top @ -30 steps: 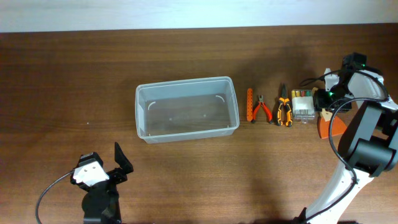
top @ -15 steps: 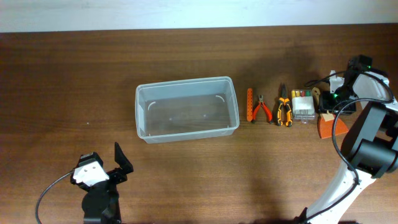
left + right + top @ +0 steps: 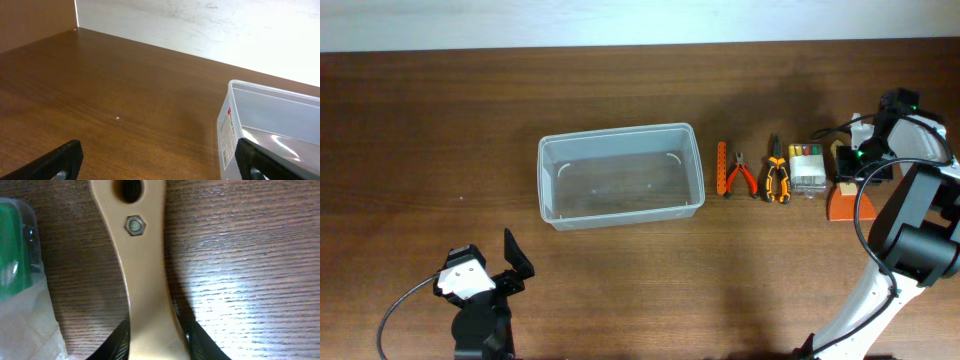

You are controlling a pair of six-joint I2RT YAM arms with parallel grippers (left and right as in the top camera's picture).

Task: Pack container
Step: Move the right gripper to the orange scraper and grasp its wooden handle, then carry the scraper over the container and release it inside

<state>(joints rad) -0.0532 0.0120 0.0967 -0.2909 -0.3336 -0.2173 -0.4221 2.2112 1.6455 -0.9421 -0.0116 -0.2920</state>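
the container (image 3: pixel 620 131) sits empty mid-tabletop, so nothing is packed yet. the right gripper (image 3: pixel 157 342) looks to have its jaws pinching the tan handle (image 3: pixel 142 275) of the row's end tool. the pliers (image 3: pixel 741 176) lie untouched. the left gripper (image 3: pixel 508 268) hangs apart, jaws spread.
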